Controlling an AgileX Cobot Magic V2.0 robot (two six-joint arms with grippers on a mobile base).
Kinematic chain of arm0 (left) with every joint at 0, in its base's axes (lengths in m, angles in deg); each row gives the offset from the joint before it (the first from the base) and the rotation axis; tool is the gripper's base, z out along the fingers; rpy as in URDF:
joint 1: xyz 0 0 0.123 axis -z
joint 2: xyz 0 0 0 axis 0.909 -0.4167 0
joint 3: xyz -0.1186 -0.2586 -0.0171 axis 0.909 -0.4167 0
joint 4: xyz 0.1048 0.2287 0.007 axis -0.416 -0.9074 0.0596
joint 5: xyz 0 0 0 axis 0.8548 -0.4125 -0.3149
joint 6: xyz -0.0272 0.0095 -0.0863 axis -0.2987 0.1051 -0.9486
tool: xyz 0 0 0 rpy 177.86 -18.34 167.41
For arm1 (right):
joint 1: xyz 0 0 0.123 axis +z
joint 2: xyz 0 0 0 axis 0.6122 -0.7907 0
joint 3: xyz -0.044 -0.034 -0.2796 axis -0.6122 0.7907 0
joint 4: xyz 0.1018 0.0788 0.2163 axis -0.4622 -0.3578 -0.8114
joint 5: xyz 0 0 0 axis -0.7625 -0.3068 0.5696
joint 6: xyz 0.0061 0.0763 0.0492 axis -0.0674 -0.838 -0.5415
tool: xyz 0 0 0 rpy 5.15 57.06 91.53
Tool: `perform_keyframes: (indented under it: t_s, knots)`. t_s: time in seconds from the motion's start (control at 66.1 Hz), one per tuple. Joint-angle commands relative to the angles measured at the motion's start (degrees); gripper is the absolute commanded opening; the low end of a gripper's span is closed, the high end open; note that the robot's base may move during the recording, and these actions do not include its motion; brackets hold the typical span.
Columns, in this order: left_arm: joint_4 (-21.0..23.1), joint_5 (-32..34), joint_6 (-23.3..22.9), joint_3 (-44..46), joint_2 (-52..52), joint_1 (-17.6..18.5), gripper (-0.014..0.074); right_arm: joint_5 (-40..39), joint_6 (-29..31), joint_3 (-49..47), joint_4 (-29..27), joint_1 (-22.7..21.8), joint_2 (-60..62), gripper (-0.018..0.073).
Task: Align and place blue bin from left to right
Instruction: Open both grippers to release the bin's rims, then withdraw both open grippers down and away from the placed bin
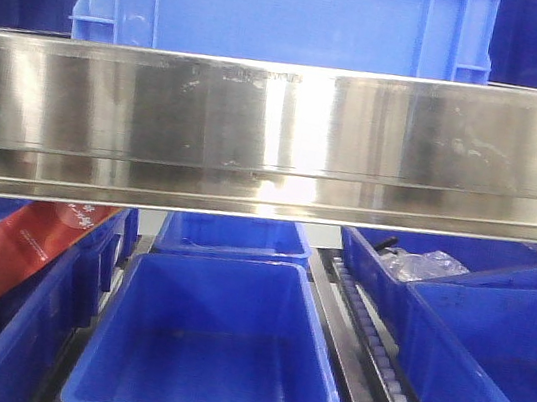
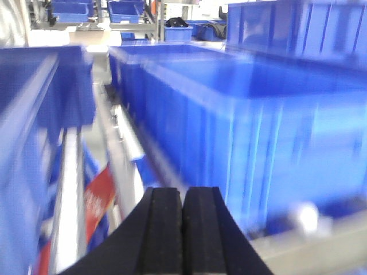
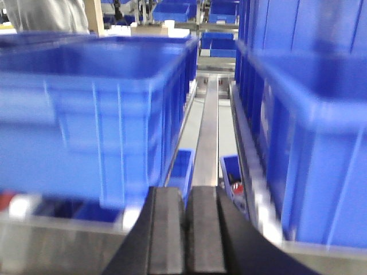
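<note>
The blue bin, light blue with ribbed walls, stands on the upper shelf behind the steel rail in the front view. In the blurred left wrist view it fills the right side, with my left gripper low at its left corner, shut and holding nothing. The right wrist view shows the bin on the left. There my right gripper sits just off its right corner, shut and holding nothing. Neither gripper shows in the front view.
A wide steel shelf rail crosses the front view. Below it stand deeper-blue bins, a roller track and a red package. Another blue bin stands right of the gap, and one on the left.
</note>
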Motion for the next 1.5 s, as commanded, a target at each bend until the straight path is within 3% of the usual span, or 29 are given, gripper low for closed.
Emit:
perform_keyframes:
  t_s: [0.0, 0.242, 0.878, 1.029, 1.196, 1.423, 1.483]
  knots:
    - [-0.07, 2.19, -0.32, -4.98, 4.39, 0.10, -0.0111, -5.00, 0.17, 5.94, 1.04, -0.30, 4.37, -0.0070]
    - [-0.16, 5.38, -0.32, -13.56, 9.68, 0.10, -0.0111, -14.05, 0.17, 15.57, 1.09, -0.30, 9.14, -0.0070]
    - [-0.16, 5.05, -0.32, -13.68, 9.83, -0.11, -0.0111, -14.99, 0.17, 15.57, 1.09, -0.30, 9.14, -0.0070]
    - [0.65, 8.66, 0.13, -16.09, 12.26, -6.26, -0.0111, -14.99, 0.17, 15.57, 1.09, -0.30, 9.14, -0.0070]
    - [2.10, 17.33, 3.04, -26.53, 18.34, -13.07, -0.0111, -14.99, 0.17, 15.57, 1.09, -0.30, 9.14, -0.0070]
    - [3.05, 27.60, 3.04, -37.87, 19.91, -14.97, -0.0111, -15.19, 0.17, 15.57, 1.09, -0.30, 9.19, -0.0070]
    - [3.17, 25.57, 3.04, -37.87, 19.91, -14.97, -0.0111, -15.32, 0.17, 15.57, 1.09, -0.30, 9.19, -0.0070]
